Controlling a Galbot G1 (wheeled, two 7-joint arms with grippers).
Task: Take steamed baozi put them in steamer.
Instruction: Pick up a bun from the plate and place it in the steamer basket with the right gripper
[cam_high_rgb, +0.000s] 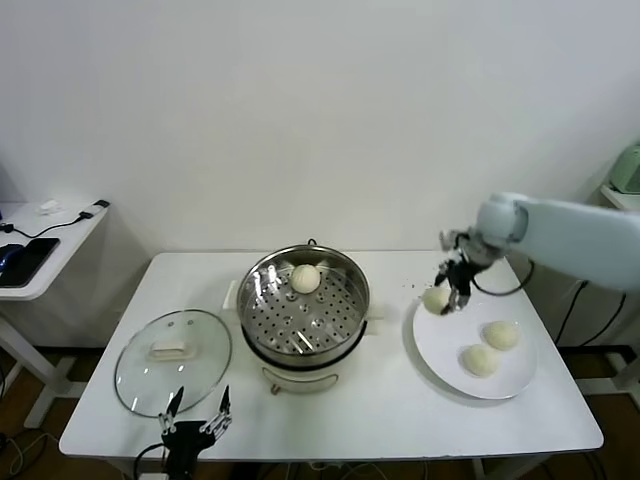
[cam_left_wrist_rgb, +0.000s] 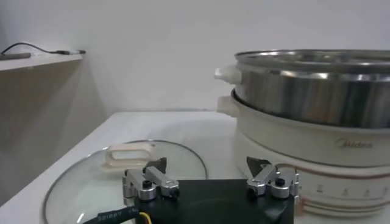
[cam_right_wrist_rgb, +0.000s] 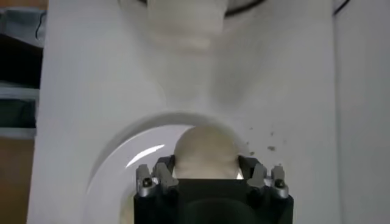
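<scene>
Nearest us, the left tool is parked at the front edge of the surface, just in front of the glass lid and to the left of the steamer; its jaws stand spread and hold nothing. Two buns rest on the plate, to the right of the steamer. At the plate's rim nearest the steamer, the right tool is clamped on a third bun, one finger on each side. A fourth bun already sits in the back of the steamer. We judge that the held bun must travel leftward to the steamer, and the right arm is the nearer one.
</scene>
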